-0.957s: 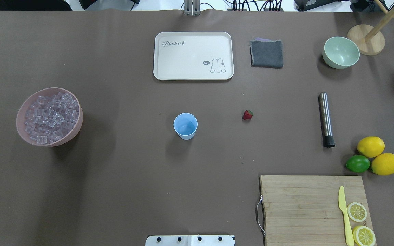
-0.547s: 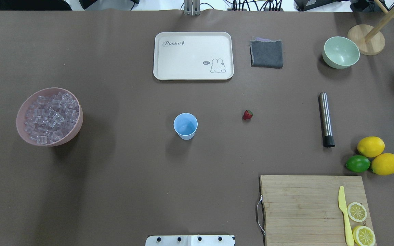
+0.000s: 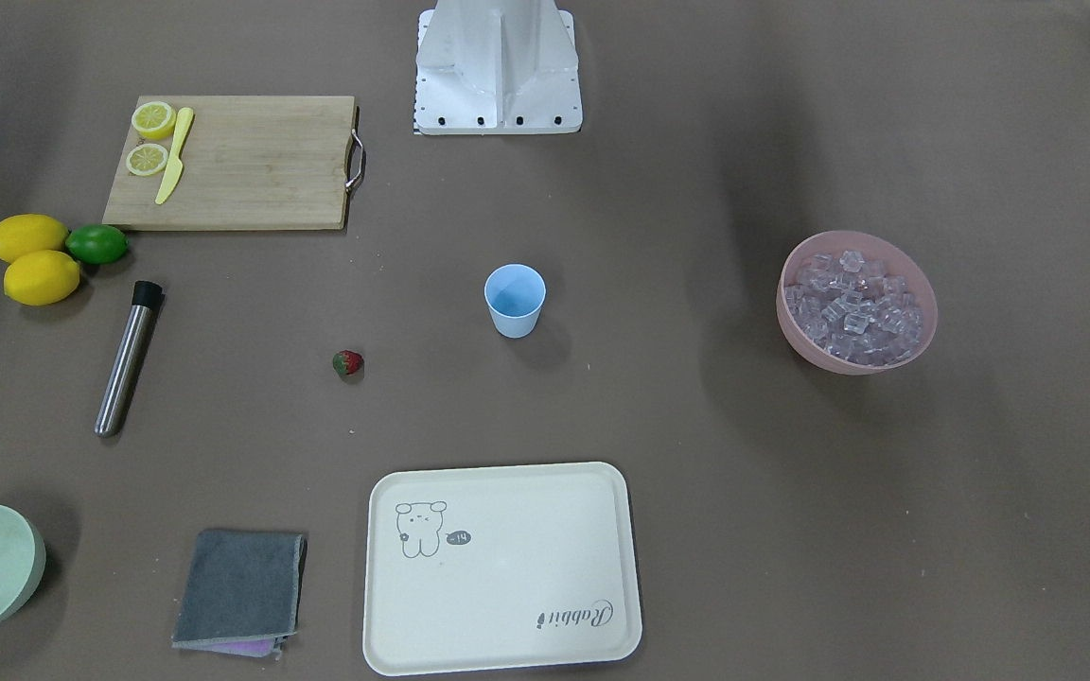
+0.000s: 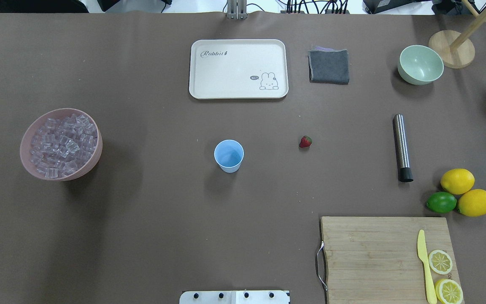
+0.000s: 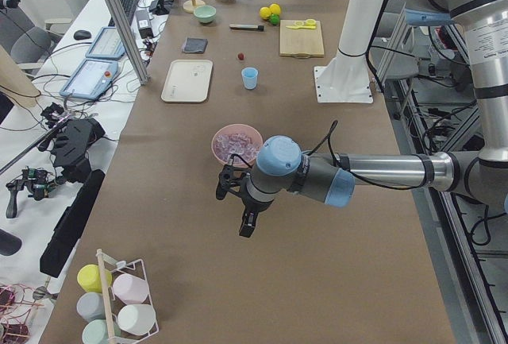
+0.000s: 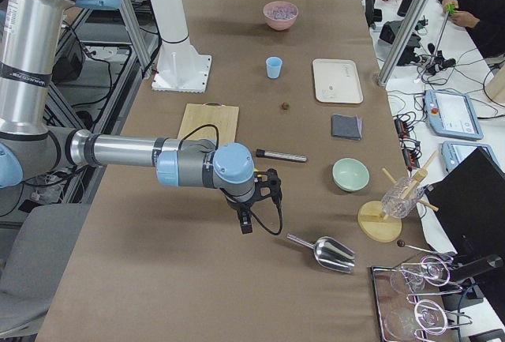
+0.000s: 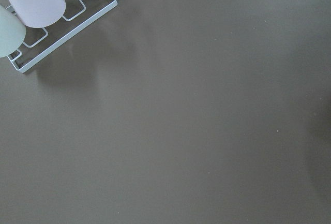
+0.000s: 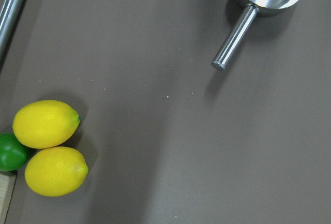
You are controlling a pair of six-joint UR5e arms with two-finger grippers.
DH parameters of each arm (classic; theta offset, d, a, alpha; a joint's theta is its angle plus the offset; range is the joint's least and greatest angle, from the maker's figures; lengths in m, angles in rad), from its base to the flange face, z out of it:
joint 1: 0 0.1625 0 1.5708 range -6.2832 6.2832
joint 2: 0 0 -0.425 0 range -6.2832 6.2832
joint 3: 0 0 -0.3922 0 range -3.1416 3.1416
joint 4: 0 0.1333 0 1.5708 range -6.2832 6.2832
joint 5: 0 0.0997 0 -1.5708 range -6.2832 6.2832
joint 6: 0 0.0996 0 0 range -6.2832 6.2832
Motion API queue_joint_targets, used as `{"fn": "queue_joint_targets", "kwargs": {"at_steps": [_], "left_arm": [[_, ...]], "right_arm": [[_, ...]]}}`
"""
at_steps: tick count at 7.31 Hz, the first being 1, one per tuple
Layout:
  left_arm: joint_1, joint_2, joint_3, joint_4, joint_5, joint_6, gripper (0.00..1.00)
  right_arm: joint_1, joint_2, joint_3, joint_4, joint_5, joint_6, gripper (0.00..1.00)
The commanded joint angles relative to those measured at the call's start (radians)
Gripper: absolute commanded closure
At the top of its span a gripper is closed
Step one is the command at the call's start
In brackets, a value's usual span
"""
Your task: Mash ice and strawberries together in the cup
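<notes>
The light blue cup (image 4: 228, 156) stands upright mid-table and looks empty. A small red strawberry (image 4: 305, 142) lies on the table to its right. The ice (image 4: 60, 143) fills a pink bowl (image 4: 25, 143) at the far left. In the exterior left view my left gripper (image 5: 238, 207) hangs over bare table, nearer the camera than the ice bowl. In the exterior right view my right gripper (image 6: 251, 212) hovers near a steel scoop (image 6: 325, 252), far from the cup (image 6: 274, 66). Both grippers show only in these side views, and both are open.
A steel muddler (image 4: 402, 147) lies right of the strawberry. A cream tray (image 4: 238, 69), grey cloth (image 4: 329, 66) and pale green bowl (image 4: 420, 64) sit along the far side. Two lemons and a lime (image 4: 441, 202) lie beside a cutting board (image 4: 373, 253) holding a knife and lemon slices.
</notes>
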Motion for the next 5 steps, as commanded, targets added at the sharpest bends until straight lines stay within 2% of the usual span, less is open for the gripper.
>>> {"fn": "queue_joint_targets", "kwargs": {"at_steps": [1,3,5], "left_arm": [[0.011,0.027,-0.005,-0.045,-0.003,-0.038,0.03],[0.025,0.036,-0.003,-0.097,-0.003,-0.041,0.03],[0.104,0.027,-0.002,-0.097,0.005,-0.038,0.04]], "right_arm": [[0.000,-0.002,-0.003,0.002,0.045,0.003,0.00],[0.000,-0.004,-0.003,0.002,0.050,0.009,0.00],[0.000,-0.005,-0.004,0.002,0.052,0.009,0.00]]}}
